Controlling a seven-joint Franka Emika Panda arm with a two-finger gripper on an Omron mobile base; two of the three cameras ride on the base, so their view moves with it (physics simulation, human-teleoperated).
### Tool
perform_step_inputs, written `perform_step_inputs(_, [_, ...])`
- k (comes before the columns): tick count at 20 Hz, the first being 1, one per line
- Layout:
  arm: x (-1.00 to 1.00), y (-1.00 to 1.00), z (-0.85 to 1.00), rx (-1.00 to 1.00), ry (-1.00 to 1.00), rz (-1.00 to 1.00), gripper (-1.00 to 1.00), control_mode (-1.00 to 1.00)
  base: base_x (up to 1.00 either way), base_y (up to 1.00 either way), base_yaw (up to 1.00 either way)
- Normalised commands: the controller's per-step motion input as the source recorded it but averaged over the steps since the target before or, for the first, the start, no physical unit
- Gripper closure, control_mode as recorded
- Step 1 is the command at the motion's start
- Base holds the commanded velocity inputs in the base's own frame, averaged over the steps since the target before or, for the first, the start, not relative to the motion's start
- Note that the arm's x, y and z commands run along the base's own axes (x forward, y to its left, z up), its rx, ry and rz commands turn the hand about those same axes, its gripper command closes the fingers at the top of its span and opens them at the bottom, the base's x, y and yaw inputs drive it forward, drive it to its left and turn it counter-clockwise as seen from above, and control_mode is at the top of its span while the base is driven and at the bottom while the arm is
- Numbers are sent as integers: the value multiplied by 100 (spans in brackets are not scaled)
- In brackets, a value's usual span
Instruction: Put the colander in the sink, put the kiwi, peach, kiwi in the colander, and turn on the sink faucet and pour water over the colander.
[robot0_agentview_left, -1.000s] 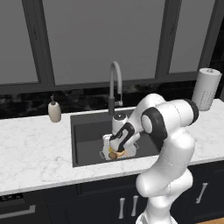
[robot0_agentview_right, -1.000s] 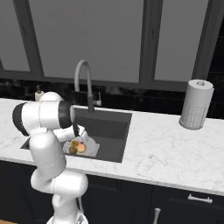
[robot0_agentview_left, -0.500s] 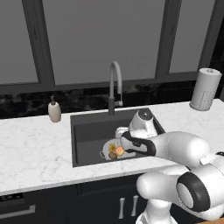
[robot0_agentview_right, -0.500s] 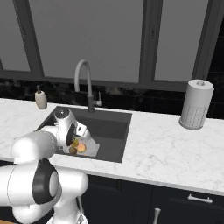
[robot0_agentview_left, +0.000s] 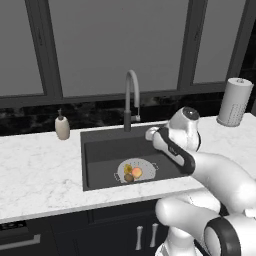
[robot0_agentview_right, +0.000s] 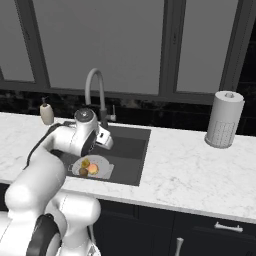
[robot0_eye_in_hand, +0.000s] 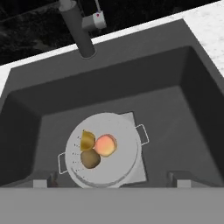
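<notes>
Fruit-loading step looks finished; faucet step comes next, by the look of it. Below the gripper (robot0_eye_in_hand: 112, 180), on the floor of the sink (robot0_eye_in_hand: 192, 109), sits the colander (robot0_eye_in_hand: 124, 164), partly over the lighter square patch. Inside it, three fruits clustered and touching: the peach (robot0_eye_in_hand: 105, 145), an olive-yellow kiwi (robot0_eye_in_hand: 87, 140) beside it, and a browner kiwi (robot0_eye_in_hand: 90, 159) nearest the fingertips. No water running yet.

Jaws spread wide, one tip at each lower corner of the hand view, holding nothing.

Ahead of the gripper and higher, at the sink's back rim: the sink faucet (robot0_eye_in_hand: 79, 30), with its small side lever (robot0_eye_in_hand: 95, 19) just beside the dark base. Next move probably calls for a reach forward and up to that lever, then a push or nudge to start the stream. Spout position also worth checking, since the colander lies toward the front of the basin and the stream may miss it unless the spout swings over.

Arm folded over the sink's front edge, forearm angled toward the faucet, hand raised above the basin and tilted downward, looking into it. Elbow low, wrist bent.
</notes>
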Motion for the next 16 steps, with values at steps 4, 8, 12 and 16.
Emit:
perform_step_inputs(4, [64,-44,17,7,0,0,-100,-100,0,0,0])
perform_step_inputs(8, [98,-6,0,15,0,1,-100,-100,0,0,0])
perform_step_inputs(12, [95,0,3,15,0,3,-100,-100,0,0,0])
perform_step_inputs(16, [73,0,14,13,-1,1,-100,-100,0,0,0])
